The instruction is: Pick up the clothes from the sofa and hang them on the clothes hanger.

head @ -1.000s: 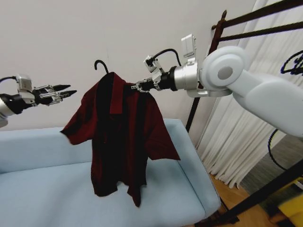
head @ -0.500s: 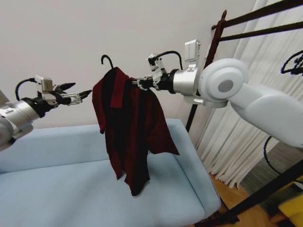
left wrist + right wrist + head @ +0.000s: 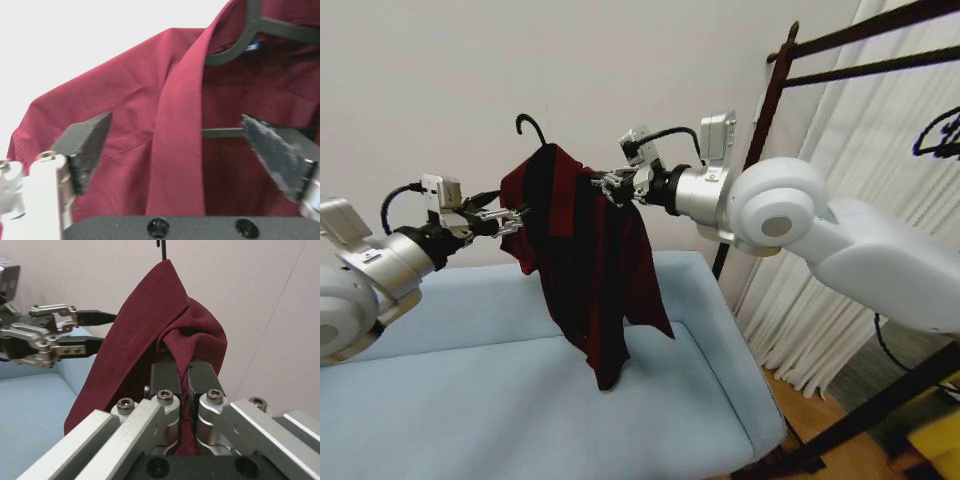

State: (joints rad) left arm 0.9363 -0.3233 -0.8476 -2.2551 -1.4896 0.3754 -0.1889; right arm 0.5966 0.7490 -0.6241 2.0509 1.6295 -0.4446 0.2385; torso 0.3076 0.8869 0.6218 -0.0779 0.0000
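Two fingers of the right gripper (image 3: pixel 184 370) are pressed together on a fold of the dark red shirt (image 3: pixel 585 270) at one shoulder, holding it up on a black hanger (image 3: pixel 253 12) whose hook pokes up above the collar. Opposite, the left gripper (image 3: pixel 182 145) stands wide open, its tips just at the shirt's other shoulder and gripping nothing. Shirt and hanger hang in the air above the light blue sofa (image 3: pixel 440 400), with the dark clothes rack (image 3: pixel 768 95) off to the robot's right.
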